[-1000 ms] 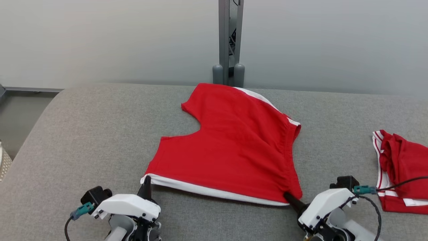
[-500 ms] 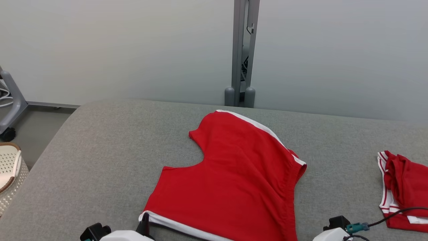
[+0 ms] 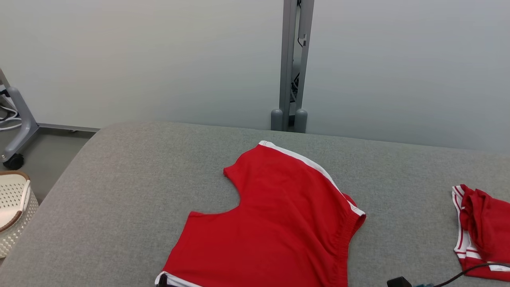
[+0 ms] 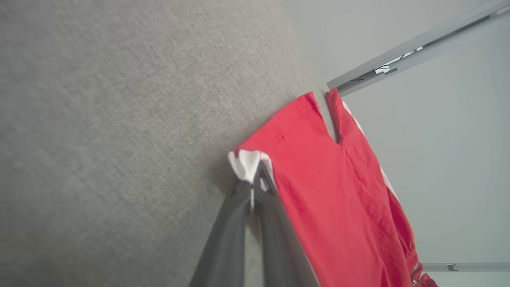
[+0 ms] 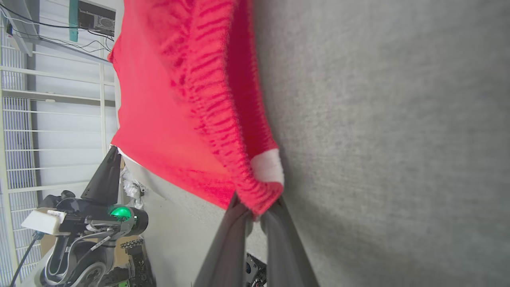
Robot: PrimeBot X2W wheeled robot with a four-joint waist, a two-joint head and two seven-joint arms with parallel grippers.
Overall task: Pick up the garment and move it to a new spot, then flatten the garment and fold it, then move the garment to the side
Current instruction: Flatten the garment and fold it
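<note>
Your red garment, a pair of knit shorts edged with white trim, lies spread on the grey fabric-covered table, centred in the head view. One leg reaches toward the far edge and the near hem runs off the bottom of that view.

At the near left corner, your left gripper has its two dark fingers pressed together on the white band of the hem, pinching the cloth between the tips. At the near right corner, your right gripper is closed the same way on the gathered elastic edge, with a patch of white trim just beside its fingertips. In the right wrist view the hem runs in a straight line from one gripper to the other.

Well apart from it, at the table's right side, a second red garment with white stripes lies folded, and a thin black cable crosses its near edge. Off the table's left side stands a white perforated plastic basket on the floor, with the grey leg of a wheeled stand behind it. A grey metal post rises against the pale wall beyond the table's far edge.
</note>
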